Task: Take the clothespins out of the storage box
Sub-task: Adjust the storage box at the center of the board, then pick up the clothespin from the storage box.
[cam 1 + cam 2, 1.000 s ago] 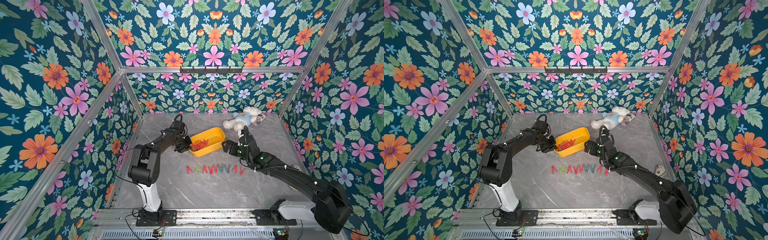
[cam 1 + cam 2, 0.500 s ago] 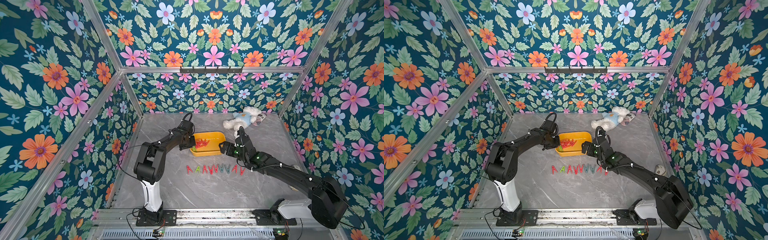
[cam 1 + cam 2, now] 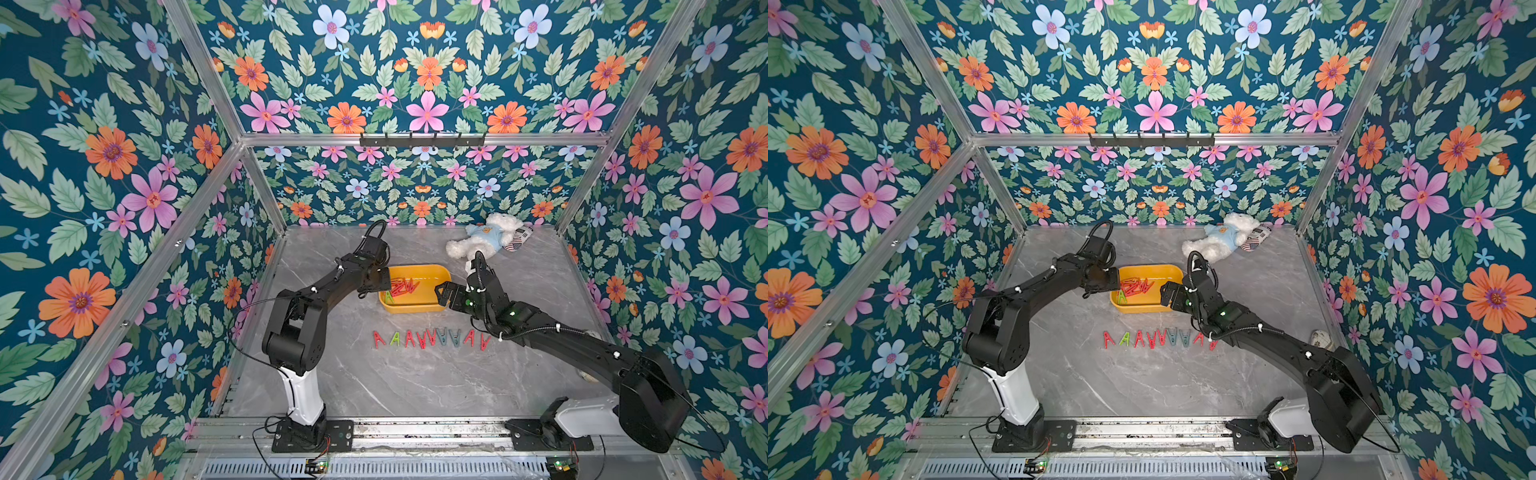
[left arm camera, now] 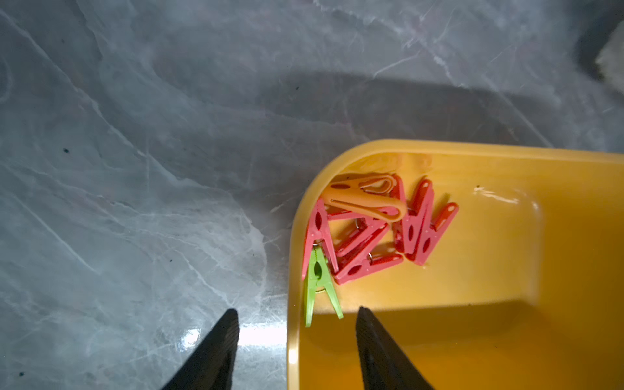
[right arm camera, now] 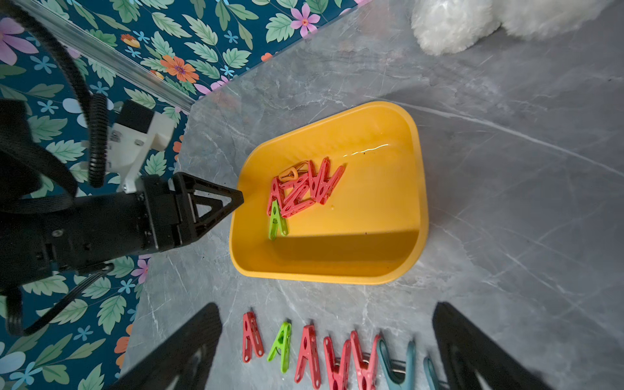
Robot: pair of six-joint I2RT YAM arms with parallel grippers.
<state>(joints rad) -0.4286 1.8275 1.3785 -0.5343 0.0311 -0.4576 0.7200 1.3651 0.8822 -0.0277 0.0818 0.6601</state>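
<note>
Straddling an end wall of the yellow storage box [image 4: 439,148] on the worktop [image 4: 135,135], the left gripper [image 4: 297,312] has jaws parted and empty beside the clothespins [image 4: 354,266] heaped inside, while the right gripper [image 3: 441,296] gapes empty at the opposite end.

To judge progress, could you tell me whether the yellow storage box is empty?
Not empty: the storage box holds clothespins clustered in one corner, mostly red, one green, one orange.
</note>
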